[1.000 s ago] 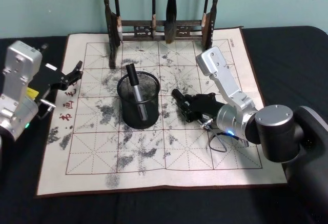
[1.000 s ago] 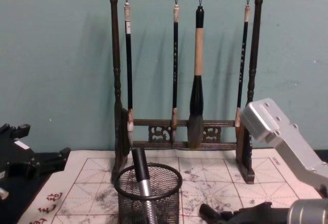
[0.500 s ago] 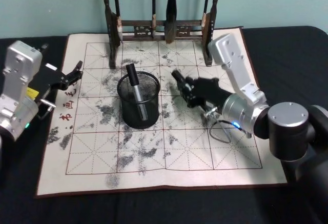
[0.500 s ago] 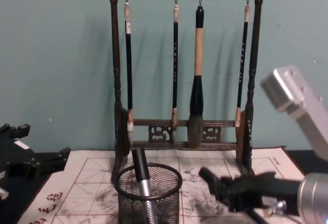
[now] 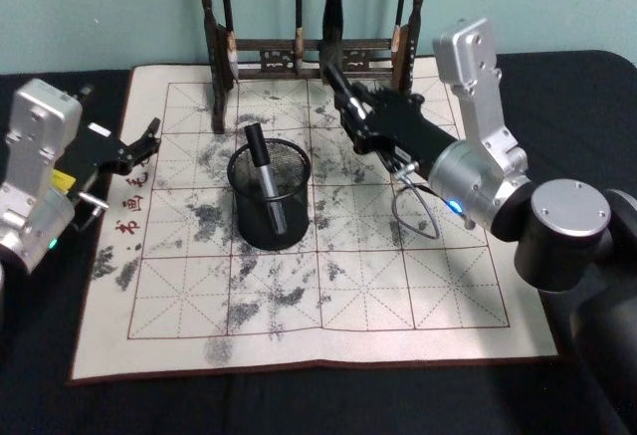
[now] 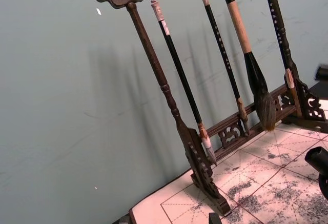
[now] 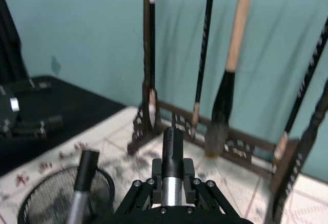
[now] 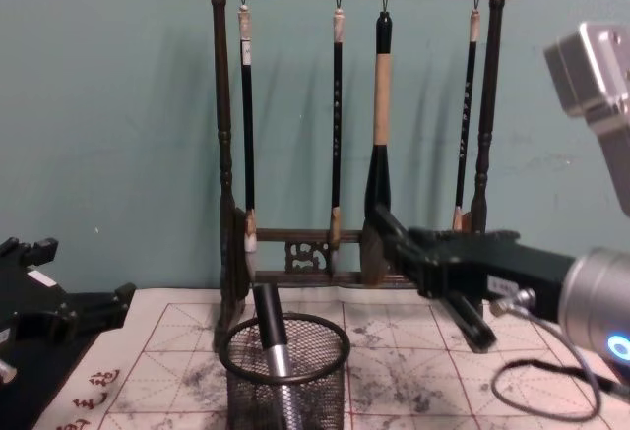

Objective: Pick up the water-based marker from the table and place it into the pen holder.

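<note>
A water-based marker with a black cap and silver body sits in my right gripper, which is shut on it. That gripper hangs above the mat, behind and to the right of the pen holder, with the marker's tip pointing toward the brush rack. The black mesh pen holder stands on the mat with another marker leaning inside it. My left gripper rests open at the mat's left edge.
A tall dark wooden brush rack with several hanging brushes stands along the mat's far edge, close behind my right gripper. The ink-stained mat covers the dark table. A loose cable hangs under the right wrist.
My right gripper has risen off the mat and swung back toward the brush rack, carrying the marker. The left arm and the pen holder have stayed put.
</note>
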